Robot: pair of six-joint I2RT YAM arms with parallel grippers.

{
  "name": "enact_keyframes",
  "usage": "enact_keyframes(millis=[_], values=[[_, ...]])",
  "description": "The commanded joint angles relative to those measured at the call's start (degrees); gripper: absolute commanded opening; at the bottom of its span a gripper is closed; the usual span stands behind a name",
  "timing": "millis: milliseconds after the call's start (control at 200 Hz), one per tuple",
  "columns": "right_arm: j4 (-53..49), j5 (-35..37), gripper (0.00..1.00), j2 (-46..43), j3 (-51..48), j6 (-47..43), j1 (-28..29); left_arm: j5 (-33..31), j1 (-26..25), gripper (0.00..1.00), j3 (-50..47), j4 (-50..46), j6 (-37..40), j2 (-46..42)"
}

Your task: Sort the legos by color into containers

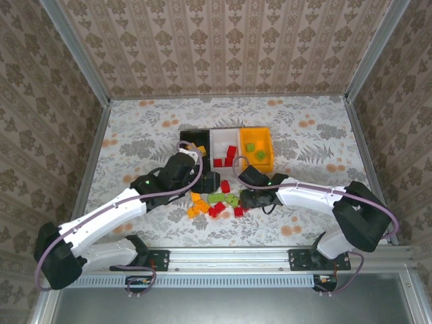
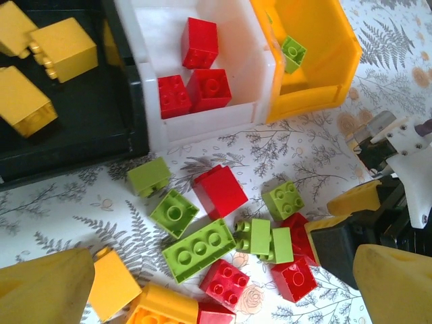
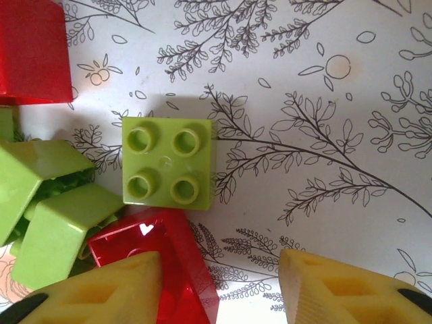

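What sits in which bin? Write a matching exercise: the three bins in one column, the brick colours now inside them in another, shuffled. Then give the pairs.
Column one:
1. black bin
2. white bin
3. orange-yellow bin

Column two:
A. red bricks
B. light green bricks
C. orange-yellow bricks

Pairs: 1-C, 2-A, 3-B.

I'm boxed in by beige damask-wallpaper walls [image 1: 229, 47], metal corner posts [image 1: 74, 50] and a floral-print tabletop [image 1: 148, 125], all evenly lit.
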Motion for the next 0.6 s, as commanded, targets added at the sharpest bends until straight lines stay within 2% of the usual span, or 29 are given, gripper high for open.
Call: enact_keyframes(millis=[0, 255, 310, 385, 470, 595], values=[[-4.93, 4.83, 0.48, 0.82, -0.01, 2.48, -0.43, -2.85, -0.48, 1.00, -1.18, -2.14, -2.13, -2.34], [-10.36, 9.58, 0.48, -8.25, -3.89, 5.64, -3.99, -3.55, -0.31, 1.00, -1.79, -3.51, -2.18, -3.55], [-8.86, 8.07, 0.52, -10.39, -4.07, 4.31, -3.90, -3.71, -0.25, 1.00, -2.19, -3.47, -2.42, -3.90], [-5.55, 4.05, 0.62, -12.45, -4.28, 1.85, -3.74, -3.91, -0.13, 1.00, -2.80, -3.40, -2.74, -4.67], [-3.12, 1.38, 0.68, -11.43, -3.35, 0.23, -3.39, -4.03, -0.01, 1.00, -3.54, -3.04, -3.09, -5.45], [-4.17, 1.32, 0.67, -6.17, -1.64, 0.10, -3.38, -4.30, 0.15, 1.00, -4.20, -3.24, -3.47, -6.14]])
